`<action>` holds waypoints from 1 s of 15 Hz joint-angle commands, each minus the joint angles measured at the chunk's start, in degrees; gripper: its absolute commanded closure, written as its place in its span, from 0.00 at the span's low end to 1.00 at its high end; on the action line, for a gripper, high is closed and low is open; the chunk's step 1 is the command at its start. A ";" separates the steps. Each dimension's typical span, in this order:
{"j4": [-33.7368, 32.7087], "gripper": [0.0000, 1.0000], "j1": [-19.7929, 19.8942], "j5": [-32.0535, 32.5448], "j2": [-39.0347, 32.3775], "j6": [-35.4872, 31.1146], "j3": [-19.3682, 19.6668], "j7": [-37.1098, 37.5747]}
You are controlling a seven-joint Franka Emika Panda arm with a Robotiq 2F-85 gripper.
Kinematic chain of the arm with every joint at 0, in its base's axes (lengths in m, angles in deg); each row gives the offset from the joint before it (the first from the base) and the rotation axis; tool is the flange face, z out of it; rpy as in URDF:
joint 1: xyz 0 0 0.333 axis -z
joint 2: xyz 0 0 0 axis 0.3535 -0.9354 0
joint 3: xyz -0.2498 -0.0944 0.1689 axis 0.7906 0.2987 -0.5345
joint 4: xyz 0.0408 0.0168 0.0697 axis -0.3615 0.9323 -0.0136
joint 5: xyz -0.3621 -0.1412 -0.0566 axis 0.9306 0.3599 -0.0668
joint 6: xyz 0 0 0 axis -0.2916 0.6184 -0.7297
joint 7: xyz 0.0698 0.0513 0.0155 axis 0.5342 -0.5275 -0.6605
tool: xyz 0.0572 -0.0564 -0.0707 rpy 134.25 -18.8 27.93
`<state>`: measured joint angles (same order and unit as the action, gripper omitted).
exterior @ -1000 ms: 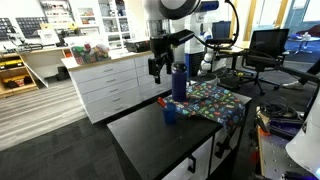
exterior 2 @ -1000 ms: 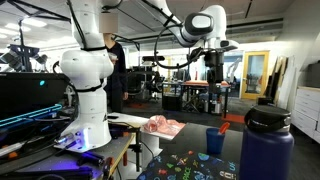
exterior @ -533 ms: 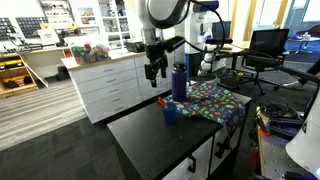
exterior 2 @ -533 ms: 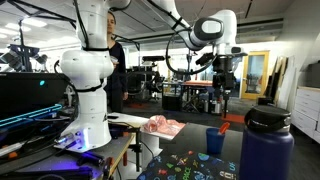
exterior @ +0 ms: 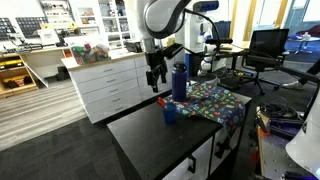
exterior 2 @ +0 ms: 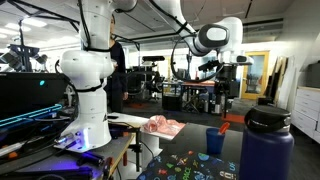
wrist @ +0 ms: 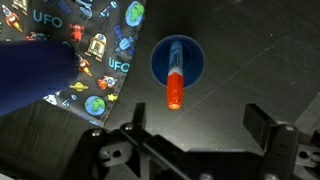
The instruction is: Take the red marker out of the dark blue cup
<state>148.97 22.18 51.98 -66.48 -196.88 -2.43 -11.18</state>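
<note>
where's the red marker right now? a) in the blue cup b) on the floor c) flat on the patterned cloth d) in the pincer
a: the wrist view shows the red marker standing in the blue cup, the open pincer apart from it.

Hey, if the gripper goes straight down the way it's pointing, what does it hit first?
Probably the red marker, whose raised end sticks out of the dark blue cup below the open gripper; depth is unclear, so it might instead reach the black tabletop beside it.

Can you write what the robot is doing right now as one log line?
gripper: open, above blue cup | red marker: inside cup, leaning out | grasp: not yet
</note>
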 commanded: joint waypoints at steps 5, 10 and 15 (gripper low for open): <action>-0.39 0.00 -0.31 -2.91 -2.31 -1.06 0.96 -4.97; 0.01 0.00 0.19 -5.40 -3.60 -3.68 0.82 -8.76; -0.26 0.00 0.56 -5.86 -4.91 -5.72 1.08 -12.52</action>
<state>148.94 22.35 47.28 -70.83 -201.10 -1.75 -20.66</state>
